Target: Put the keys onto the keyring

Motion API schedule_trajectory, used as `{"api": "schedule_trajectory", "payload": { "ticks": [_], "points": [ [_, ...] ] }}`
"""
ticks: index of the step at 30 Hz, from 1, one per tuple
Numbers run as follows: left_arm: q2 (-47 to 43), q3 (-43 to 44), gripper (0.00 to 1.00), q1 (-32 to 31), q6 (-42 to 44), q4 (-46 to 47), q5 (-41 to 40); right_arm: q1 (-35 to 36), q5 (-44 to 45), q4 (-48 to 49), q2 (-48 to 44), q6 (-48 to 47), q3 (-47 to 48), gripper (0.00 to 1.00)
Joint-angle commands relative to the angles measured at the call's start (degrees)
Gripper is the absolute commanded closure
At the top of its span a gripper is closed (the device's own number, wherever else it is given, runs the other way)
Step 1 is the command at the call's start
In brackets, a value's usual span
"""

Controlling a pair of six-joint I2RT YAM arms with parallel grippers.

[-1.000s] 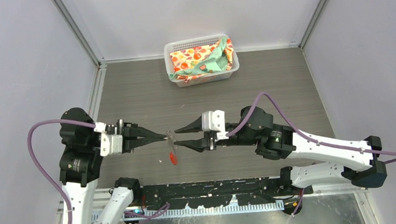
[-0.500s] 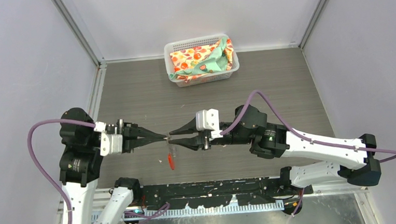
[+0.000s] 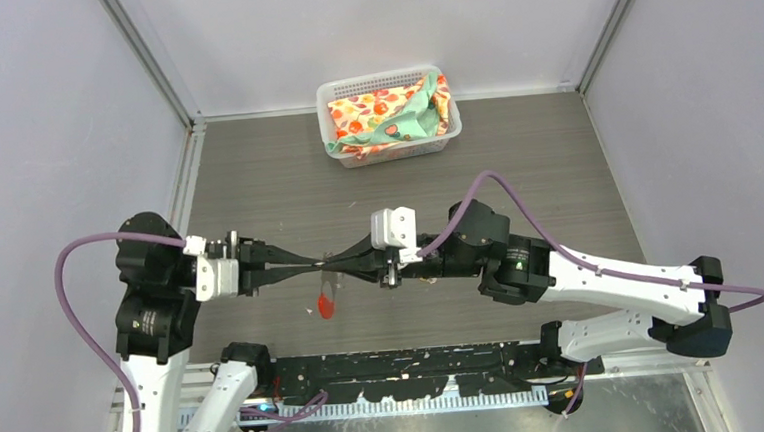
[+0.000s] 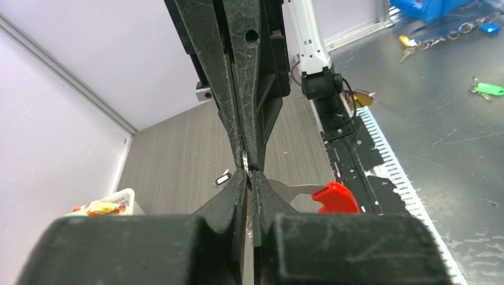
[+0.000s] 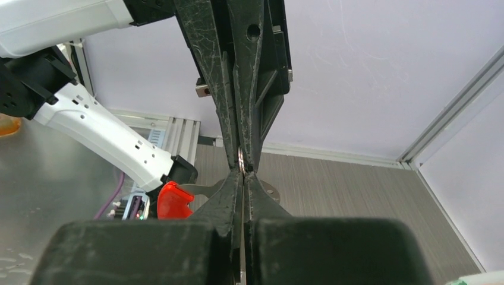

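Currently judge the task as under way, not finished. Find the keyring [image 3: 325, 302] lifted off the tabletop [image 3: 515, 168], hanging between the two arms toward the near edge, with the red tag [image 4: 336, 197] lowest. Read the left end effector [image 3: 317, 268] as fully closed, pinching the small silver ring [image 4: 245, 160] at the top of the keyring. Read the right end effector [image 3: 334, 268] as likewise closed, tip to tip against the left one, nipping the same ring from the opposite side. Cannot confirm any key threaded on, so treat both keys as pending. Expect the remaining work to include parting the ring, feeding each key on, and letting go.

Consult the top external view for layout: both arms nose to nose, the tag below the pinch, and a basket [image 3: 380, 78] of patterned cloth [image 3: 377, 111] well apart at the far edge. Do not rely on it for the contact itself, too small there. Consult the left wrist view for the pinch close up, a flat silver strip [image 4: 291, 189] leading to the tag, and a small silver-rimmed piece [image 4: 223, 178] hanging just behind the fingers. Possibly a key, but too small to tell. Consult the right wrist view for the same pinch from the other side, with a small holed metal piece visible just right of the fingers.
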Motion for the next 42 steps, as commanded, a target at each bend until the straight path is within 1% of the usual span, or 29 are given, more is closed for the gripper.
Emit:
{"api": "schedule_trajectory", "payload": {
  "ticks": [1,2,5,9,13,18,23,29,33,38,40,42],
  "points": [
    [-1.96,-2.38,0.9,-0.06,-0.44,2.08,-3.32,0.38,4.3,-6.77,0.08,0.6,6.25,0.99],
    [-2.59,-3.21,0.86,-0.06,-0.4,2.05,-4.56,0.34,4.53,-10.16,0.05,0.28,7.3,0.99],
    [-3.25,-4.54,0.76,-0.06,0.86,0.25,-6.49,0.38,4.58,-17.19,0.29,-0.2,9.39,0.99],
    [-2.53,-4.43,0.71,-0.06,1.67,-1.53,-6.12,0.37,3.37,-20.66,0.17,-0.64,10.22,0.99],
    [-1.61,-3.87,0.71,-0.06,0.38,-1.64,-4.93,0.36,2.49,-19.92,0.13,-0.73,10.06,0.99],
    [-0.45,-3.1,0.79,-0.06,-2.83,-1.66,-1.7,0.38,2.2,-21.45,1.61,-1.23,11.8,0.99],
    [0.43,-3.8,0.79,-0.06,-7.53,-1.63,1.49,0.3,2.83,-20.53,2.24,-0.83,12.2,0.99],
    [0.26,-3.95,0.79,-0.06,-7.71,-1.72,2.41,0.36,3.43,-20.03,2.32,-0.59,12.13,0.99],
    [-0.71,-4.86,0.76,-0.06,-7.77,-1.81,1.95,0.37,3.67,-20.29,1.8,-0.67,12.26,0.99],
    [-1.16,-5.29,0.64,-0.08,-7.49,-1.95,-0.1,0.34,3.79,-21.01,1.62,-0.51,12.63,0.99],
    [-0.64,-4.92,0.64,-0.06,-7.75,-1.96,-1.49,0.38,3.62,-21.06,1.82,-0.4,12.82,0.99],
    [0.17,-4.44,0.66,-0.06,-9.32,-2.02,-2.93,0.37,3.46,-20.87,2.13,-0.33,13.04,0.99]
  ]
}}
